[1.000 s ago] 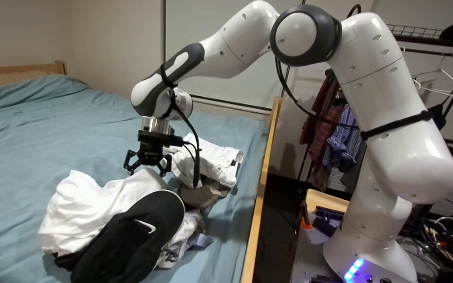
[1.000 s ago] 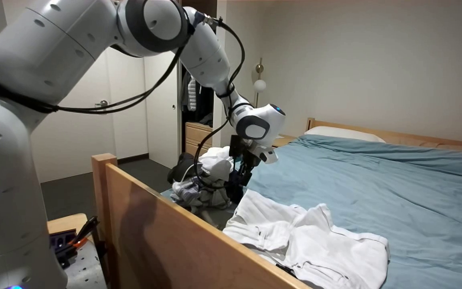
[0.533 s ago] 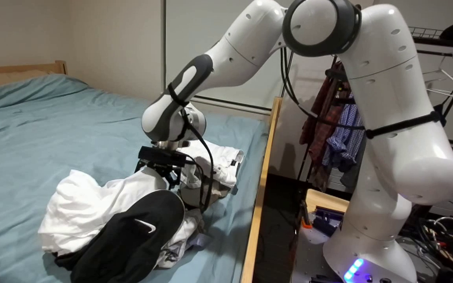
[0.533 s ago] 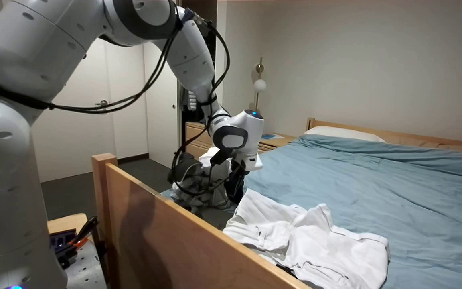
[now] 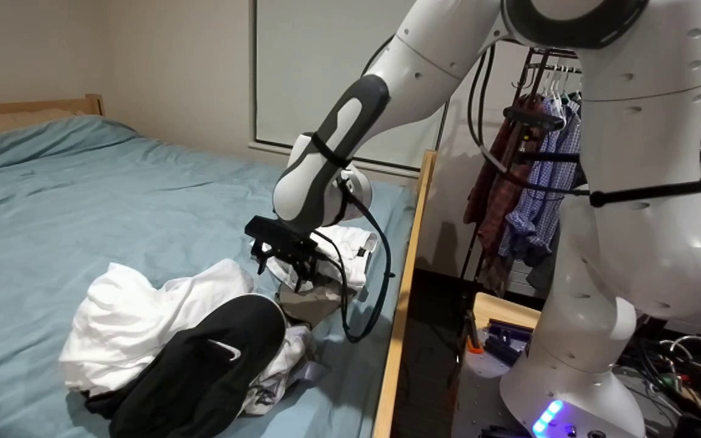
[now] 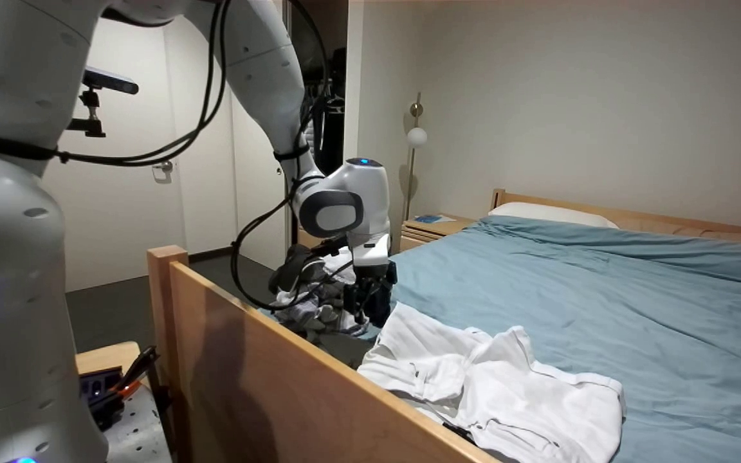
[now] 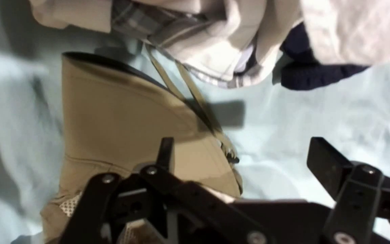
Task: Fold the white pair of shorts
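The gripper (image 7: 244, 154) has its fingers (image 7: 325, 164) spread wide over a tan hat (image 7: 124, 118) and the blue bedsheet (image 7: 303, 115), any contact unclear, while the white pair of shorts (image 6: 531, 408) lies rumpled on that bedsheet beside the wooden footboard (image 6: 319, 392)

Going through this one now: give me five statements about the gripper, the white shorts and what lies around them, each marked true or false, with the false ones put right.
1. The gripper is open and holds nothing. True.
2. The white pair of shorts lies on the bed near the wooden footboard. True.
3. The shorts are folded into a neat square. False: they lie rumpled and spread out.
4. The black item with a white swoosh lies beside the puffy white bundle. True.
5. That black item fills the wrist view. False: a tan hat-like item and plaid cloth show there.
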Motion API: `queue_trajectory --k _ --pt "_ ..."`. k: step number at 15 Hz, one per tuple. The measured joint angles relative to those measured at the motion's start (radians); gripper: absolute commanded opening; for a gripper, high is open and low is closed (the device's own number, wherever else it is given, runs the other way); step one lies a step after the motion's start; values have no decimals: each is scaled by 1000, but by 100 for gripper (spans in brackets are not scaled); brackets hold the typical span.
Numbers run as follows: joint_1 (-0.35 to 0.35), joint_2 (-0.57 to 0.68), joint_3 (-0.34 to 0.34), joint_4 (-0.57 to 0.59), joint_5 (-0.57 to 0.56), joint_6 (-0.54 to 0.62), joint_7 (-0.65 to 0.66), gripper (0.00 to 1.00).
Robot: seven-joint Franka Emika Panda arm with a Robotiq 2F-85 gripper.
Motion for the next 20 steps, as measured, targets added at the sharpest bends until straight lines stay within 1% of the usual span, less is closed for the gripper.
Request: queue_trajectory --k 1,3,6,7,8,9,10,11,14,16,18,20 --pt "51 -12 -62 -15 -41 9 76 100" --pt "174 -9 -211 -19 -123 11 224 100" --pt "366 39 -436 13 -238 -21 437 100" --pt "421 64 -494 35 -271 -53 507 100" --pt "466 93 -538 63 -297 -98 570 100" --pt "480 121 -547 99 -336 -162 631 100" --pt "470 147 -527 140 -368 -233 673 100" --pt "441 169 -487 181 -384 -309 686 100" --pt "300 238 -320 305 -430 -521 687 100" --pt "209 291 -231 375 -486 -637 697 100" --pt "147 341 -177 434 -545 -723 719 100" --pt "113 376 -148 482 -598 -783 743 100"
